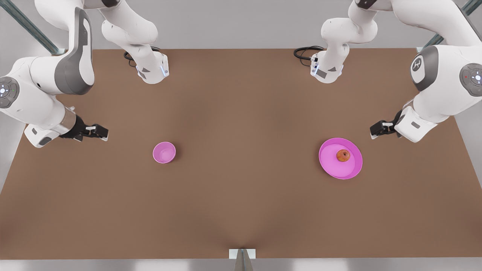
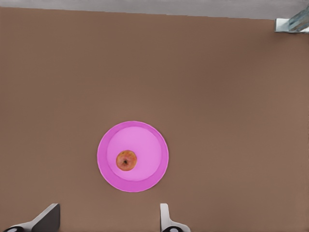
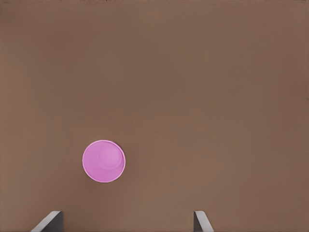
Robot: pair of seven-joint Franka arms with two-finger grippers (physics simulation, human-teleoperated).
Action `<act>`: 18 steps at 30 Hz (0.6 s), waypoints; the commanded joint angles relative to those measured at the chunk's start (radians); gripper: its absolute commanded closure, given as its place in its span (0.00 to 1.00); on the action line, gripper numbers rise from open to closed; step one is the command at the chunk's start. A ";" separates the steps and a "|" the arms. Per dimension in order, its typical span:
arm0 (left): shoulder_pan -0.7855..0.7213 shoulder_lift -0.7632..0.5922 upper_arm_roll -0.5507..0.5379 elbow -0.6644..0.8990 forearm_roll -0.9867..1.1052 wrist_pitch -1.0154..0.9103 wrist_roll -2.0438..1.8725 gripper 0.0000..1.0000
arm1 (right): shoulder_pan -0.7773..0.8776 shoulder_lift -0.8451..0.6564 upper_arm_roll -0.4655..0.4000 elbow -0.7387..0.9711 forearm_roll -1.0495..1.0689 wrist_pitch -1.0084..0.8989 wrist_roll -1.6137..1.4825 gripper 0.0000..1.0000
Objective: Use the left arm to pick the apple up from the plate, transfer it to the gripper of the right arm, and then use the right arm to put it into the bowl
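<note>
Apple (image 1: 343,155): small, red-orange with yellowish patches; it sits on the plate, a little off the plate's middle, and nothing grips it. In the left wrist view the apple (image 2: 126,160) shows its stem dimple facing up.
Plate (image 1: 340,158): wide, shallow, magenta-pink, low raised rim; it lies flat on the desk toward the front view's right. In the left wrist view the plate (image 2: 133,156) lies ahead of the left gripper's fingertips.
Bowl (image 1: 164,152): small, pink, deeper than the plate, with nothing inside; it stands on the desk toward the front view's left, well apart from the plate. In the right wrist view the bowl (image 3: 104,161) lies ahead of the right gripper's fingers.
Desk (image 1: 241,210): brown and flat, carrying the plate and the bowl.
Left gripper (image 1: 377,130): black, at the front view's right, hanging above the desk near the plate and clear of its rim; its fingers (image 2: 166,220) stand wide apart and hold nothing.
Right gripper (image 1: 98,132): black, past a shiny silver cuff, at the front view's left, above the desk near the bowl and apart from it; its fingers (image 3: 200,222) are spread wide and hold nothing.
Cables (image 1: 305,51): black loops lying at the desk's far edge beside the arm bases.
</note>
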 commanded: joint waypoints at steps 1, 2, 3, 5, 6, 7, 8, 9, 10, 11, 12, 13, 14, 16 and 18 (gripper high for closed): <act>-0.001 -0.001 0.000 0.001 -0.005 0.033 0.044 0.00 | 0.002 0.001 0.000 0.001 0.001 0.029 0.009 0.00; -0.001 0.010 0.000 -0.008 -0.005 0.039 0.049 0.00 | 0.000 0.001 0.000 0.000 0.001 0.029 0.009 0.00; -0.014 0.028 -0.002 -0.051 -0.001 0.077 0.049 0.00 | 0.000 0.001 0.000 0.001 0.001 0.029 0.009 0.00; -0.017 0.004 -0.002 -0.287 -0.002 0.316 0.045 0.00 | -0.001 0.011 -0.003 0.004 0.001 0.041 0.009 0.00; -0.012 -0.007 -0.002 -0.431 -0.007 0.499 0.044 0.00 | 0.000 0.011 -0.003 0.004 0.001 0.041 0.009 0.00; -0.011 0.002 -0.002 -0.508 -0.007 0.604 0.045 0.00 | 0.000 0.013 -0.003 0.004 0.001 0.041 0.009 0.00; -0.011 0.002 -0.002 -0.573 -0.007 0.690 0.047 0.00 | 0.000 0.013 -0.003 0.004 0.001 0.041 0.009 0.00; -0.007 0.004 -0.002 -0.637 -0.007 0.775 0.049 0.00 | -0.001 0.013 -0.003 0.004 0.001 0.041 0.009 0.00; 0.005 0.013 -0.002 -0.654 -0.007 0.791 0.065 0.00 | 0.000 0.013 -0.003 0.004 0.001 0.041 0.009 0.00; 0.023 0.022 -0.002 -0.665 -0.007 0.797 0.104 0.00 | 0.000 0.013 -0.003 0.004 0.001 0.041 0.009 0.00; 0.029 0.019 -0.002 -0.720 -0.007 0.859 0.121 0.00 | 0.000 0.013 -0.003 0.004 0.001 0.041 0.009 0.00; 0.029 0.024 -0.002 -0.782 -0.008 0.955 0.121 0.00 | 0.000 0.013 -0.001 0.006 0.001 0.041 0.009 0.00; 0.034 0.036 0.000 -0.800 -0.007 0.984 0.124 0.00 | 0.000 0.013 -0.001 0.006 0.001 0.041 0.009 0.00; 0.043 0.074 0.000 -0.824 -0.007 1.030 0.150 0.00 | -0.001 0.014 -0.003 0.006 0.001 0.041 0.009 0.00; 0.046 0.094 0.002 -0.835 -0.005 1.036 0.156 0.00 | -0.001 0.016 -0.001 0.007 0.001 0.041 0.008 0.00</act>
